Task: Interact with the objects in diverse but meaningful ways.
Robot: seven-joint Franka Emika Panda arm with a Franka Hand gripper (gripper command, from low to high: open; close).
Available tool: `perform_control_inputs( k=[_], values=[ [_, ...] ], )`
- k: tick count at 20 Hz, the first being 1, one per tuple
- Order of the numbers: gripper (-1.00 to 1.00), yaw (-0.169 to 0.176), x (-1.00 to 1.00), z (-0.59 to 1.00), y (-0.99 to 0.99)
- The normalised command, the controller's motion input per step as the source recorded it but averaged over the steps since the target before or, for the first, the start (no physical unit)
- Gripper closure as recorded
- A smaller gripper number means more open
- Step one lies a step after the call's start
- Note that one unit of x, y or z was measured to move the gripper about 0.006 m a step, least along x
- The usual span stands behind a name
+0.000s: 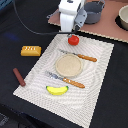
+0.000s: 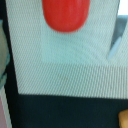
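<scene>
The claw point(image 1: 73, 31) hangs directly above the red tomato point(image 1: 73, 40), which sits on the white placemat point(image 1: 97, 65) near its far edge; whether the fingers are apart or together cannot be told, since the exterior view hides them behind the wrist housing and the wrist view shows only the tomato point(image 2: 65, 14) filling the frame's upper part; the step in hand looks like a grasp of that tomato, so the arm should probably descend straight, centred on the fruit, because a round body will roll from an off-centre pinch; beyond the claw a grey pot point(image 1: 94, 11) stands close on the wooden board point(image 1: 107, 29); open mat lies nearer the plate point(image 1: 68, 65).
</scene>
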Motion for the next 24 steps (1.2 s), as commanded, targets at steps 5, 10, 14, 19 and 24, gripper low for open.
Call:
perform_control_inputs(
  k=[5,10,14,19,24],
  values=[
    [-1.0,0.0,-0.75,-0.14,-0.55],
    [-1.0,0.0,-0.74,-0.35,-0.56],
    [-1.0,0.001,-0.73,-0.31,-0.57],
    [-1.0,0.0,-0.74,-0.22,-0.56],
    [-1.0,0.008,-0.64,0.01,-0.55]
  ],
)
